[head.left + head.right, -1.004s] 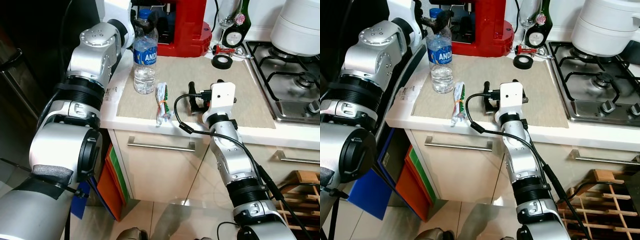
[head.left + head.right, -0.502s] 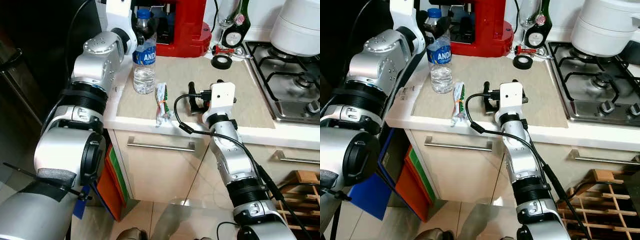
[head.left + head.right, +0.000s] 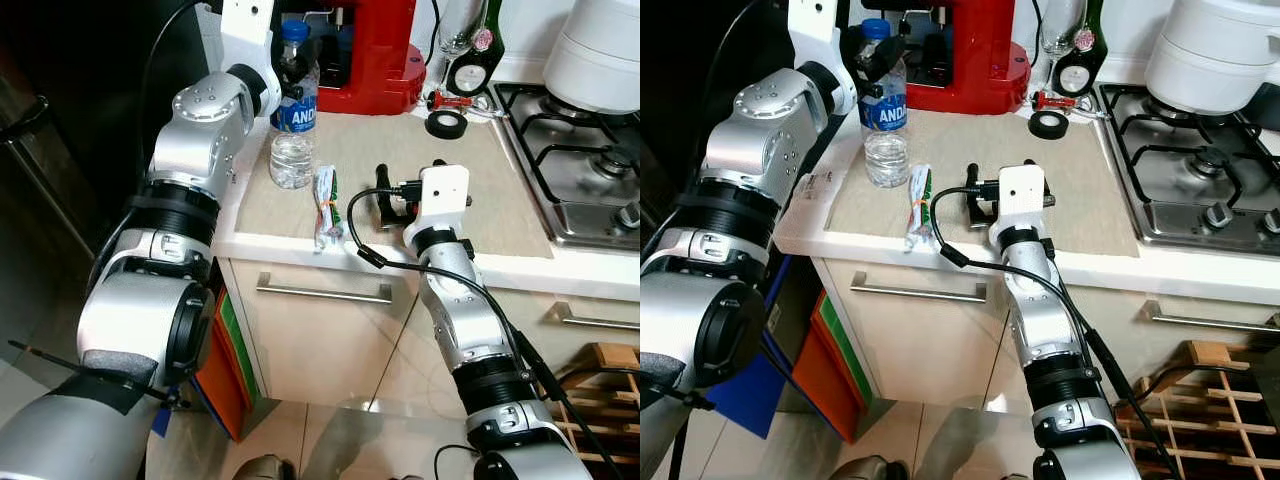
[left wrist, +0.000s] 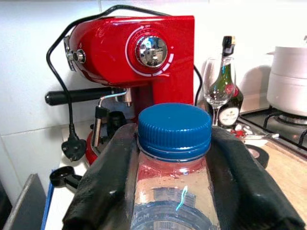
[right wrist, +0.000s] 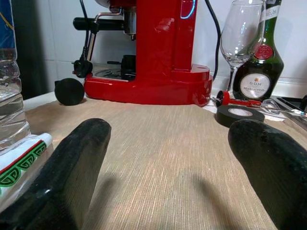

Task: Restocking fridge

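Gripping high on the water bottle (image 3: 886, 110), the left gripper (image 4: 175, 158) has its two black fingers (image 4: 108, 179) pressed against either side of the neck, just under the blue cap (image 4: 174, 128). The bottle stands upright on the beige mat (image 3: 1070, 180) at the left end of the counter (image 3: 1200, 262), in front of the red coffee machine (image 3: 965, 50), with a small packet (image 3: 916, 205) lying just to its near right.

To carry this off well, the lift should go straight up before any swing toward the fridge. A hold this high leaves the heavy, water-filled body hanging below the fingers, so I would expect it to pendulum if the arm turns fast. The plastic neck is stiff, but the ridge under the cap is what likely keeps the bottle from sliding through, so the fingers are best left tight beneath it. The path should stay clear of the coffee machine's handle and cord behind.

Held just above the mat to the right, the right gripper (image 5: 168, 167) has its fingers spread wide with nothing between them, facing the wine glass (image 5: 241, 33) and tape roll (image 5: 240, 115) at the far side.
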Motion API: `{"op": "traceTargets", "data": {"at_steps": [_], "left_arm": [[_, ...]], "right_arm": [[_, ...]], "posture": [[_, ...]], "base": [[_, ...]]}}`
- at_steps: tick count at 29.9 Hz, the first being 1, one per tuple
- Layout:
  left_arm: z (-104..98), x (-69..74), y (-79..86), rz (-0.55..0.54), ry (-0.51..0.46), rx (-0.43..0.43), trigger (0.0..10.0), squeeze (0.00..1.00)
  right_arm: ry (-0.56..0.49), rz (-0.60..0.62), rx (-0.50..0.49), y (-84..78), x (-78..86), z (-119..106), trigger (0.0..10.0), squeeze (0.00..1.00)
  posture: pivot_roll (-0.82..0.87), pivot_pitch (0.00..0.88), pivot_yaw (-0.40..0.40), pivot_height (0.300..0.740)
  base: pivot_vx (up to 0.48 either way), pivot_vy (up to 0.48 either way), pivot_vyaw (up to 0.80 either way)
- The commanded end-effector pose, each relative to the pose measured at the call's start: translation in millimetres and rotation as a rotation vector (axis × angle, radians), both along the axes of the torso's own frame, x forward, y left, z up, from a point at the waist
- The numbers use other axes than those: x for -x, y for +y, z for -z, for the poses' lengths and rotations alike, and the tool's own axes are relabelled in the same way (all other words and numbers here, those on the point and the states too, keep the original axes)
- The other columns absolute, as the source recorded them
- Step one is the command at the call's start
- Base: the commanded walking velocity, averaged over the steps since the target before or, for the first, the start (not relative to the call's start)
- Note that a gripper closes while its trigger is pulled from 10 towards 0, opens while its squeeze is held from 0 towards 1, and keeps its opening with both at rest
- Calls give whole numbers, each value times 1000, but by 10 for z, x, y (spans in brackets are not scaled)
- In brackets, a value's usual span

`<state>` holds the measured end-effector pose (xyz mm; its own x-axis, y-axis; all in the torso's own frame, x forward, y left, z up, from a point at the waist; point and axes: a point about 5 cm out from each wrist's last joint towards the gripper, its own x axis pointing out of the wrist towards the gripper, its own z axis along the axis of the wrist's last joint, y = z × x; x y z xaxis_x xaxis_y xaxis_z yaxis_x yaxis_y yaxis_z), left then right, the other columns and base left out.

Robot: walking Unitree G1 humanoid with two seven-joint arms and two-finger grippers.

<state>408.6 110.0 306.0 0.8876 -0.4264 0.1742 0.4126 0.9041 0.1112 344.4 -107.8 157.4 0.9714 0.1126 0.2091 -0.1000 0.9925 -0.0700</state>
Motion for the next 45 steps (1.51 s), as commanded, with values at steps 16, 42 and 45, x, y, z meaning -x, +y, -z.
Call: {"op": "traceTargets", "data": {"at_steps": [16, 42, 45], "left_arm": [[-186, 220, -19, 40, -190, -3, 0, 0], [30, 668, 77, -52, -301, 143, 10000, 0], [60, 669, 96, -61, -297, 137, 10000, 0]], "right_arm": [[19, -14, 3, 32, -9, 33, 10000, 0], [-73, 101, -20, -318, 86, -93, 10000, 0], [-92, 107, -33, -331, 112, -128, 10000, 0]], "posture": [[70, 0, 14, 740], [89, 0, -20, 740], [88, 0, -19, 740]], "base": [[0, 0, 0], [-46, 0, 0], [-365, 0, 0]]}}
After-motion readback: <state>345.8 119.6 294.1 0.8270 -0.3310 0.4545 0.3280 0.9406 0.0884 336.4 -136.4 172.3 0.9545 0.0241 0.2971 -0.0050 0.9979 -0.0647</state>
